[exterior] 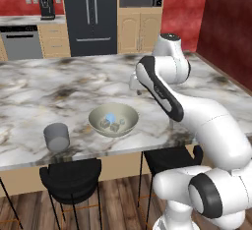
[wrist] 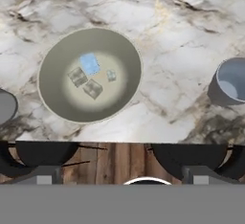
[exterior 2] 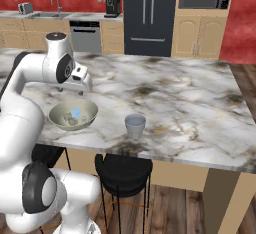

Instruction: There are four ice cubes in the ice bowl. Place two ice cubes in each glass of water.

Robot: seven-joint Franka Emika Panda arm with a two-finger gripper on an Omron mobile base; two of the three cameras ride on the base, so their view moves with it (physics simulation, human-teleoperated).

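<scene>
Fingers [exterior 2: 71,90] hang high above the table, on the near side of the bowl [exterior: 129,126]; you cannot tell from these views whether they are spread or clenched. You have all four ice cubes [wrist: 92,89] lying in the bowl's bottom, one tinted blue. The bowl sits close to the near edge of the bench [exterior: 49,86], between the left cup [exterior: 56,136] and the right cup [exterior 2: 135,126], touching neither.

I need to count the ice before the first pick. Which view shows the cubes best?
The hand view: it looks straight down into the bowl, and all four cubes lie apart on its floor, one bluish. Both base views see the bowl from the side, so the cubes look small and bunched together.
</scene>
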